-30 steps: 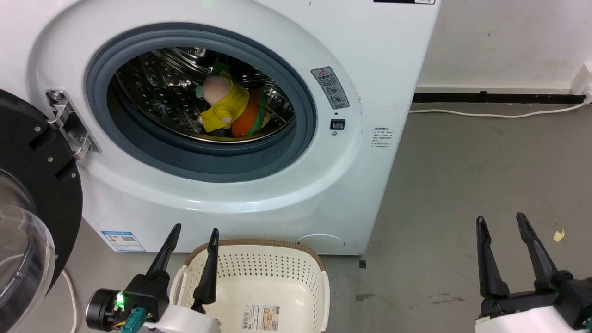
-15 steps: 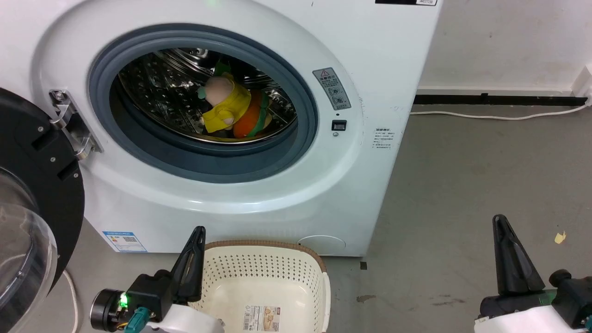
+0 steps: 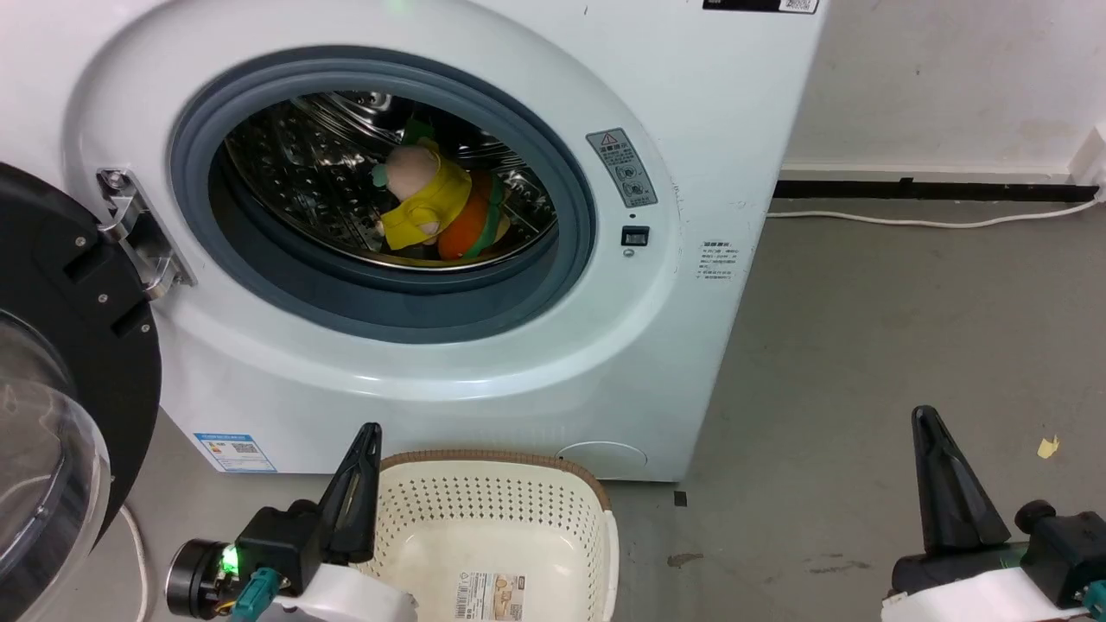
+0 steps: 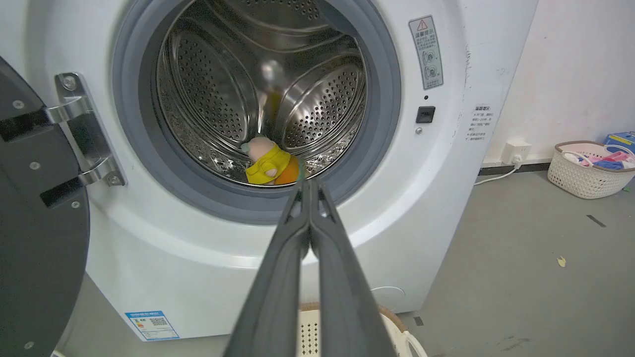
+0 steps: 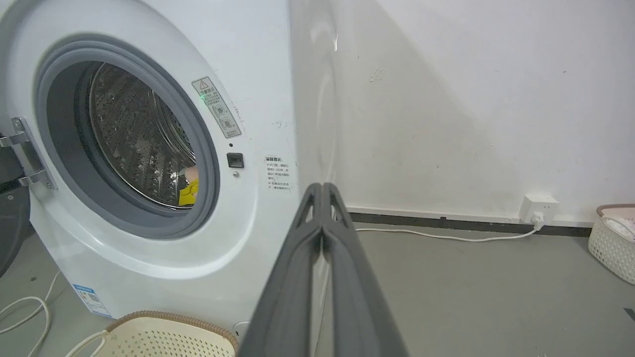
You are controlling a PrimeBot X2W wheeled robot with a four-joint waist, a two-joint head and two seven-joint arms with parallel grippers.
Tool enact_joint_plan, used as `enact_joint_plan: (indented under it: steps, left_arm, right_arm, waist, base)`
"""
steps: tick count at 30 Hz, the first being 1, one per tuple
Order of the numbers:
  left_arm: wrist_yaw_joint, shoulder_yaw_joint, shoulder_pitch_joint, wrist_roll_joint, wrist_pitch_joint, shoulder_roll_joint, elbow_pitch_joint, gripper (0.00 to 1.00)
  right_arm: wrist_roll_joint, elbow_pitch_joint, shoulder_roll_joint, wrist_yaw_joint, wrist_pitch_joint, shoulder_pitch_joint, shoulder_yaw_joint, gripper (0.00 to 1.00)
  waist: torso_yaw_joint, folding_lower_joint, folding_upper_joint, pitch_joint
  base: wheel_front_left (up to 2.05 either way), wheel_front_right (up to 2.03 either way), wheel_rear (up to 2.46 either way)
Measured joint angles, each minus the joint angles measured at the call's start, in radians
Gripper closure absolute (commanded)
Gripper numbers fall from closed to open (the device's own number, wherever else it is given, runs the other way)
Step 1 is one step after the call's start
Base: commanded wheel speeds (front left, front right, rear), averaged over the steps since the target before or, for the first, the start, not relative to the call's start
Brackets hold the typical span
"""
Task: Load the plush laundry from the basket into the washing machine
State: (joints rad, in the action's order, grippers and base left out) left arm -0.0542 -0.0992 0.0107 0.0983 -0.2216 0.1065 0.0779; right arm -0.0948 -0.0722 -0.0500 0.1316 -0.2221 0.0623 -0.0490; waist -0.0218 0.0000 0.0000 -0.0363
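The pinkish-headed doll in yellow [image 3: 423, 194] and the orange burger plush [image 3: 471, 229] both lie inside the perforated steel drum [image 3: 294, 173]. The doll leans on the burger, and they sit a little right of the middle of the porthole in the head view. They are behind the grey gasket [image 3: 575, 259], near its lip. The cream basket [image 3: 484, 456], at 6 o'clock just before the white washing machine [image 3: 717, 112], holds nothing but the paper label [image 3: 488, 596] on its bottom.

By that, the loading looks finished, and the step in hand is to confirm it and keep clear.

- **The toys:** do not reach back into the drum. They sit close to the front edge, and a nudge could roll the burger out over the gasket.
- **Left gripper [image 3: 369, 441]:** at 7 o'clock, with its fingers pressed together and holding nothing. It overlaps the basket's left rim in the head view, and I cannot tell whether it touches. Any retreat should go up and away from the rim so the light basket is not dragged.
- **Right gripper [image 3: 927, 428]:** at 4 o'clock over bare floor, also pinched together and empty, well apart from everything. It needs no move.
- **Door:** the black-framed glass door [image 3: 82, 294] stands swung out at 9 o'clock. The left arm should avoid sweeping that way.
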Motion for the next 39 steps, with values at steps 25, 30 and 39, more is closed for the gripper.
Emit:
enact_joint_plan:
  steps: [25, 30, 39]
  left_arm:
    - [0.012, 0.022, 0.0, -0.018, 0.048, -0.013, -0.016, 1.0]
    - [0.016, 0.026, 0.0, -0.026, 0.06, -0.017, -0.02, 1.0]
    - [0.018, 0.035, 0.0, -0.035, 0.078, -0.022, -0.025, 1.0]
  right_arm:
    - [0.018, 0.016, 0.0, 0.0, 0.051, -0.009, 0.011, 1.0]
    - [0.025, 0.019, 0.0, 0.0, 0.061, -0.01, 0.014, 1.0]
    - [0.033, 0.025, 0.0, 0.0, 0.08, -0.012, 0.019, 1.0]
  waist:
    - [0.005, 0.0, 0.0, 0.008]
    - [0.006, 0.0, 0.0, 0.01]
    - [0.008, 0.0, 0.0, 0.013]
  base:
    - [0.0, 0.0, 0.0]
    - [0.0, 0.0, 0.0]
    - [0.0, 0.0, 0.0]
